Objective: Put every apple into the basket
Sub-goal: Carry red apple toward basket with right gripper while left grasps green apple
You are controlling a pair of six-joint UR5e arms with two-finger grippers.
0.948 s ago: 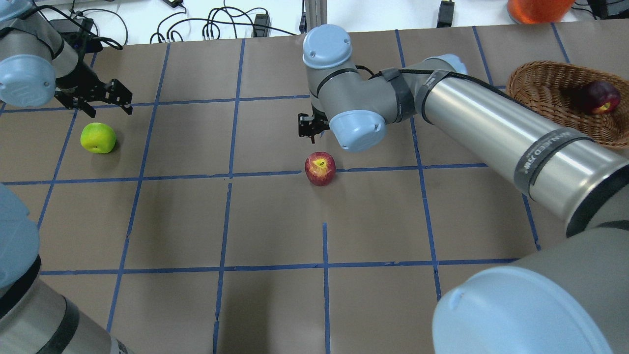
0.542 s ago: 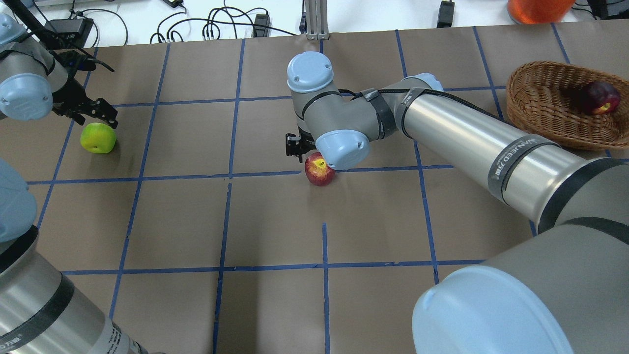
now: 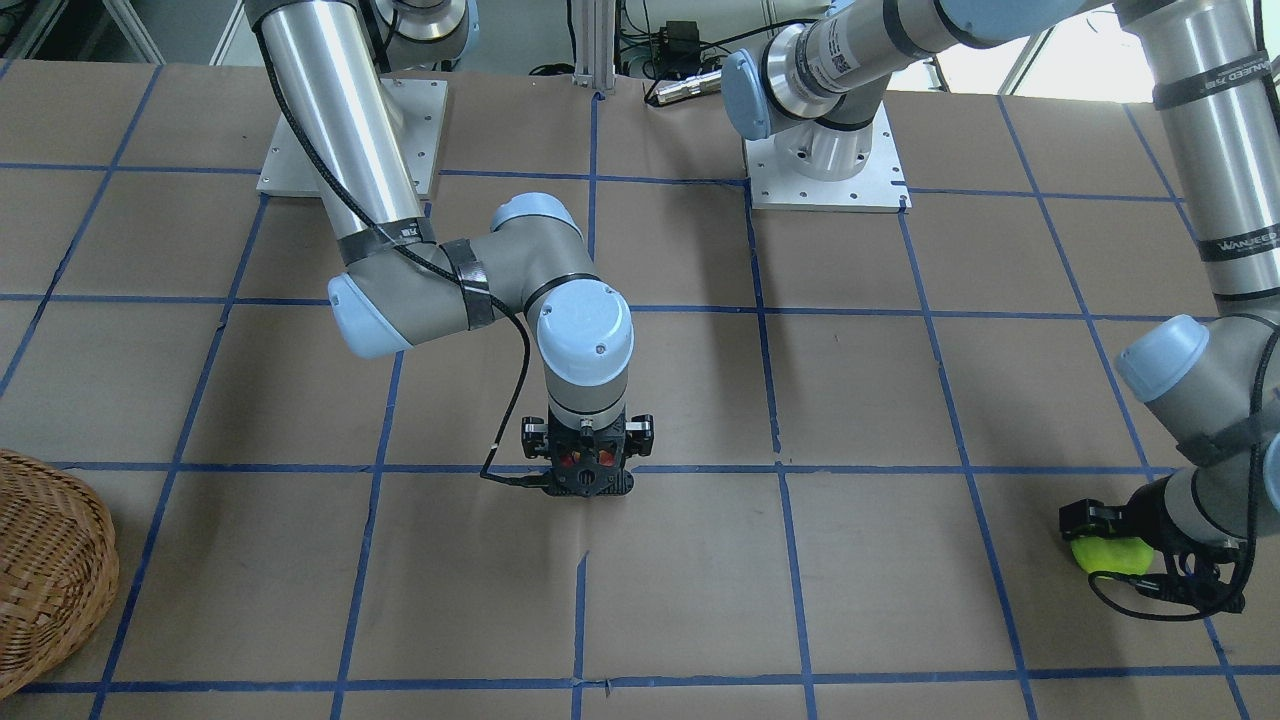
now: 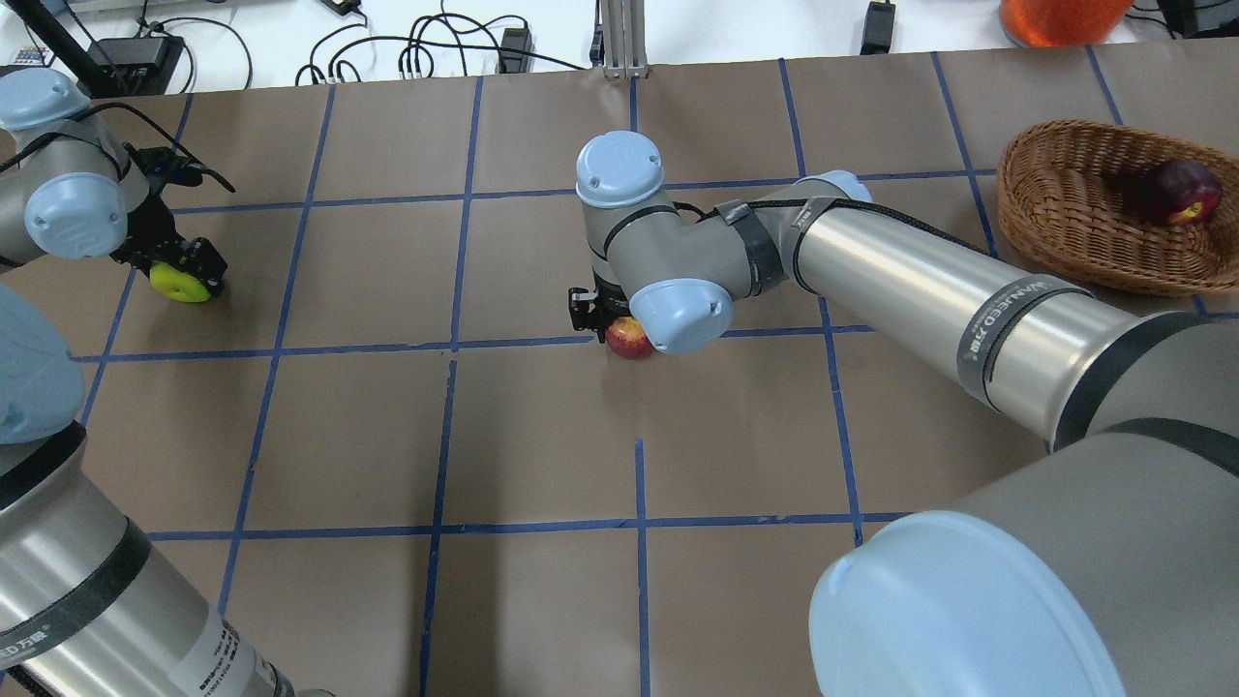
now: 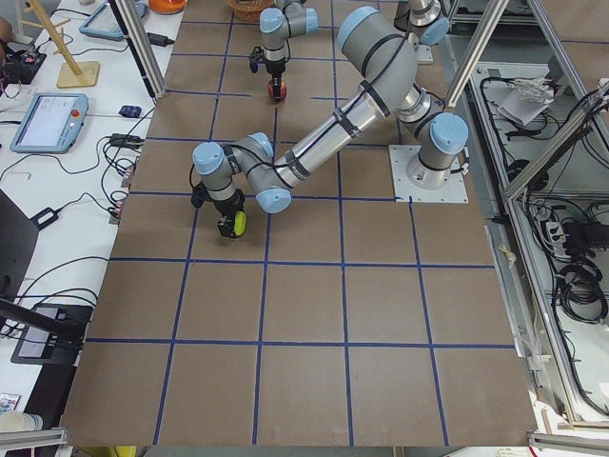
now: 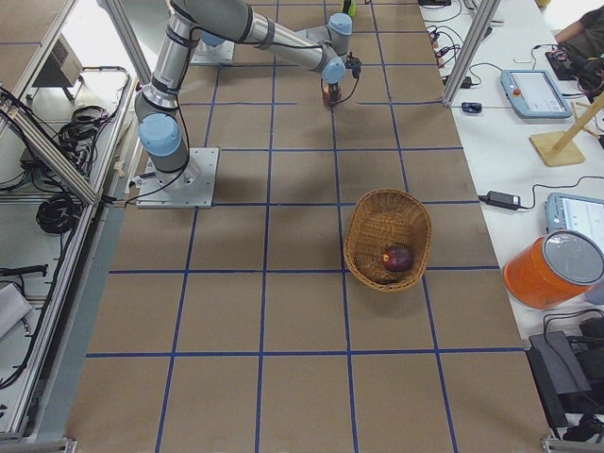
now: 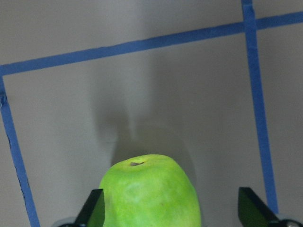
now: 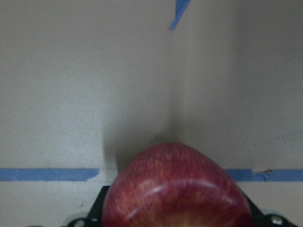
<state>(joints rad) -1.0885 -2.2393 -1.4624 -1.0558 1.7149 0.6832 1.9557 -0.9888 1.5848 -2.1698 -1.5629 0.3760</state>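
Observation:
The green apple [image 4: 180,284] lies on the table at the far left. My left gripper [image 4: 179,274] is down over it and open; in the left wrist view one finger [image 7: 94,210] touches the apple [image 7: 149,194], the other stands apart. The red apple [image 4: 627,339] lies at the table's middle. My right gripper [image 4: 610,324] is low around it and open, with the apple [image 8: 175,189] filling the gap between the fingers. The maroon apple [image 4: 1179,191] lies in the wicker basket [image 4: 1060,198] at the far right.
An orange container [image 4: 1060,17] stands beyond the basket. Cables [image 4: 426,53] run along the far edge. My right forearm [image 4: 920,281] stretches across the table between the red apple and the basket. Blue tape lines grid the brown table [image 4: 542,436].
My right gripper has moved toward the red apple and come down around it. My left gripper has moved over the green apple and lowered onto it. Neither apple has moved.

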